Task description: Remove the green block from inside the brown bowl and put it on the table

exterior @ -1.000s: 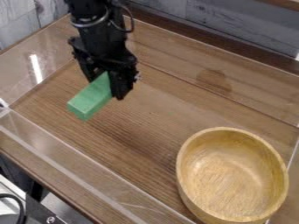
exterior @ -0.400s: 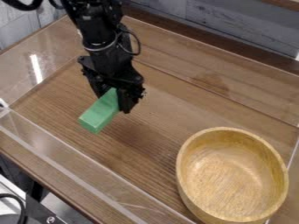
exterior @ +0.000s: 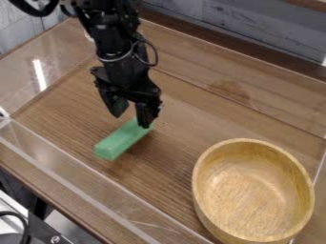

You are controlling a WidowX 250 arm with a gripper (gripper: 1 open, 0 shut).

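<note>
Camera view shows the pincer [exterior: 132, 111] spread wide, released above the green block [exterior: 118, 141] lying just below it on the counter [exterior: 216, 91], well apart from the empty brown bowl [exterior: 254, 191]; placing isn't done yet, so next it should move down and grasp the block.

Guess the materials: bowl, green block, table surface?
Brown bowl: looks like light tan wood, matte, with speckled grain inside and a thick rim. Green block: uniform matte green, no grain visible; painted wood or plastic, can't tell which. Table: brown wood-grain surface with straight lines, slight sheen; possibly laminate.
</note>
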